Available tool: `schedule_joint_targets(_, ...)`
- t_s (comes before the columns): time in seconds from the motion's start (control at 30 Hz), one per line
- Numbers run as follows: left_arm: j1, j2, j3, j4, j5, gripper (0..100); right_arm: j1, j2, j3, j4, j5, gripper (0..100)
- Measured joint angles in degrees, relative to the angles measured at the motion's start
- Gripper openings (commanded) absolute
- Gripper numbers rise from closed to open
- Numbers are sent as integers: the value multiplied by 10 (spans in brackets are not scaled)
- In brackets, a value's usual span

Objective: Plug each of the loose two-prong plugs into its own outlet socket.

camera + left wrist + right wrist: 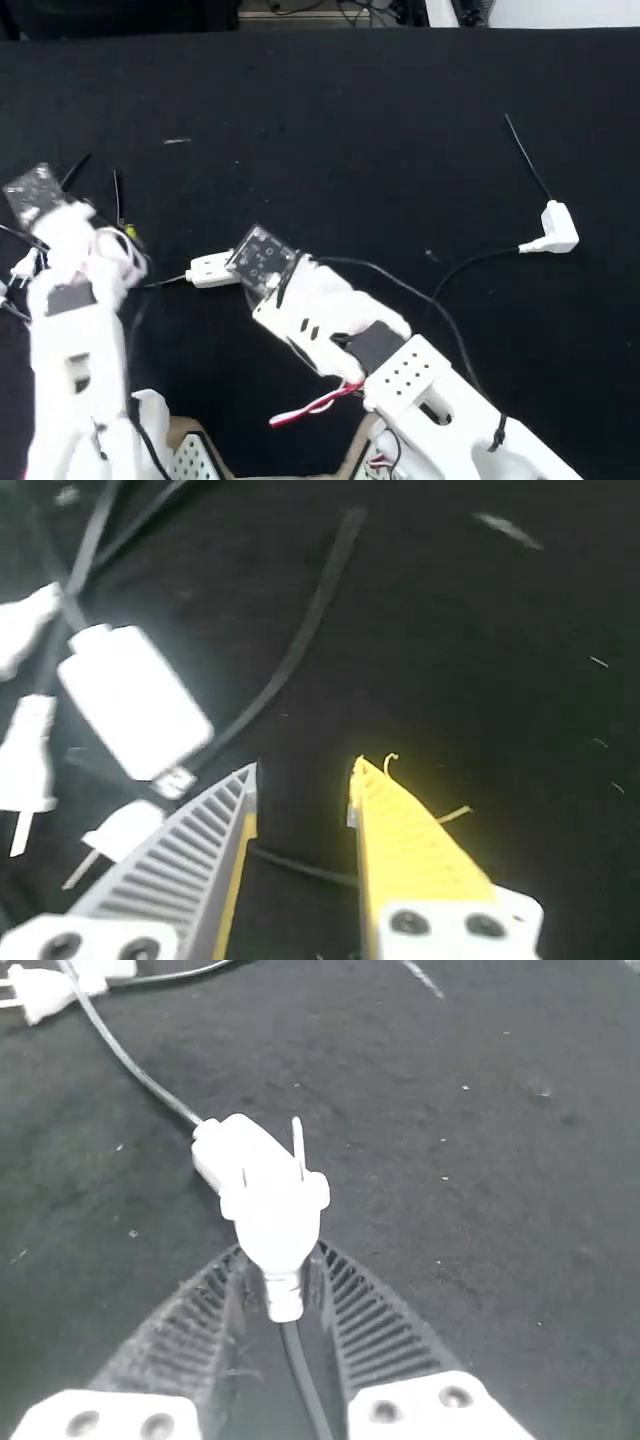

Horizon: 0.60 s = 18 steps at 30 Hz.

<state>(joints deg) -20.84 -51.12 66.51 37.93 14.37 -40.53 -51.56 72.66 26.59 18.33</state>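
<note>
Two arms over a black table: one along the left edge of the high view, the other stretched from the lower right corner to the centre.

Right gripper, at the centre of the high view: sits clenched on the held plug, a white one, pinched at its neck with one finger on each side. Prongs up and away from the wrist; cord trailing back between the fingers. Touching its far side, a white piece with its own cord running off to the upper left of the right wrist view; cannot tell whether socket or plug. In that view's upper left corner, a corner plug, white, lying flat, too far off to match with the others.

Left gripper: released, grasping nothing, grey finger and yellow finger apart above the table. Behind them, a thin black cable crossing from one finger to the other. Left of the grey finger in the left wrist view: a white adapter block lying aslant, a first loose plug at the frame's left edge, and a second loose plug just beside the finger, prongs bare on both.

At the right of the high view, well apart from both arms: an angled plug, white, lying alone, cord curving off to the lower left. Above it, a thin black strip slanting toward the upper left.
</note>
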Motion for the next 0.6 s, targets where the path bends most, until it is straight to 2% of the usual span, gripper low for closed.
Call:
schedule_joint_targets(0.3,87,-277,133,-1,-55,152,8,13,27,-51,-6,10)
schedule_joint_targets(0.6,177,-471,142,112,-68,152,7,124,4,-66,-8,10)
